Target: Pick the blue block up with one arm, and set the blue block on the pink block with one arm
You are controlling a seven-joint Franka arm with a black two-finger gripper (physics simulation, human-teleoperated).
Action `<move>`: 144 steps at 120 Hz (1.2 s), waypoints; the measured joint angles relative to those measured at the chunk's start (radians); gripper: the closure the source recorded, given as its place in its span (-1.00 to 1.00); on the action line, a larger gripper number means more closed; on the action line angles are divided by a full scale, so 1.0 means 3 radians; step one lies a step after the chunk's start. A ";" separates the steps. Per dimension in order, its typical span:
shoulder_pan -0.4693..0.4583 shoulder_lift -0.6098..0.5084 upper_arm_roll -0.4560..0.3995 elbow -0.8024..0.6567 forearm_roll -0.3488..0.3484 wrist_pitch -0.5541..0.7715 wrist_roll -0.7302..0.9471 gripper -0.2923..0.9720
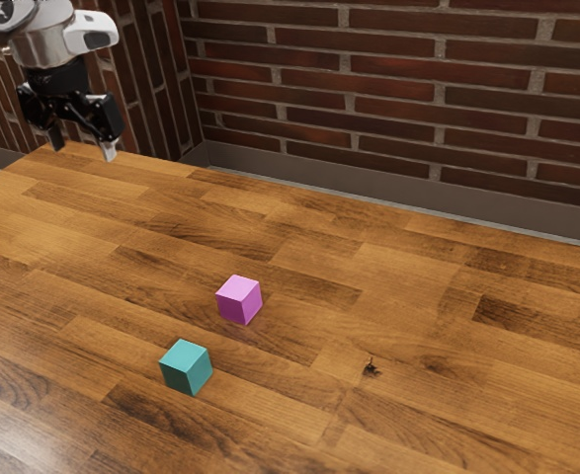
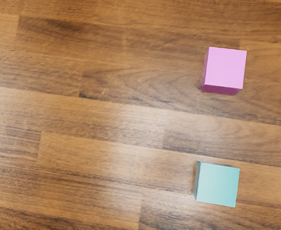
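1. Blue block [image 1: 186,365] rests flat on the wooden surface [image 1: 438,296], near the exterior view's lower edge and untouched by anything. It renders as a teal cube.
2. Pink block [image 1: 239,298] sits near it, farther from the camera and slightly toward the exterior view's right. The 2 blocks stand apart, with bare wood between them.
3. Tool [image 1: 82,143] hangs high at the exterior view's upper left, in front of the brick wall [image 1: 388,89]. Its 2 fingers are spread wide and nothing is between them.
4. Governing relation: the blue block lies well apart from the tool, down and toward the exterior view's right. The approach therefore appears to call for a long traverse followed by a descent.
5. Wrist view: blue block [image 2: 217,184] and pink block [image 2: 224,70] both show their top faces, with edges running nearly parallel. A cube has no long axis, so either pair of opposite sides probably suits the fingers.
6. Judged stage: the approach has not begun, and the lift and the stacking are not yet done.
7. A small dark mark [image 1: 371,367] lies on the wood, clear of both blocks.
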 joint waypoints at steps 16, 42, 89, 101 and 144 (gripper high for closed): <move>0.0007 -0.0006 -0.0002 -0.0044 0.0030 0.0027 -0.0077 -0.54; 0.0061 -0.0095 -0.0086 -0.1042 -0.0137 0.0396 -0.0283 -0.54; 0.0051 0.0415 -0.0332 -0.2057 -0.0641 0.2161 -0.0801 -0.54; 0.0067 0.0519 -0.0348 -0.2141 -0.0730 0.2387 -0.0889 -0.54; 0.0082 0.0495 -0.0511 -0.2486 -0.0359 0.2770 -0.0972 -0.52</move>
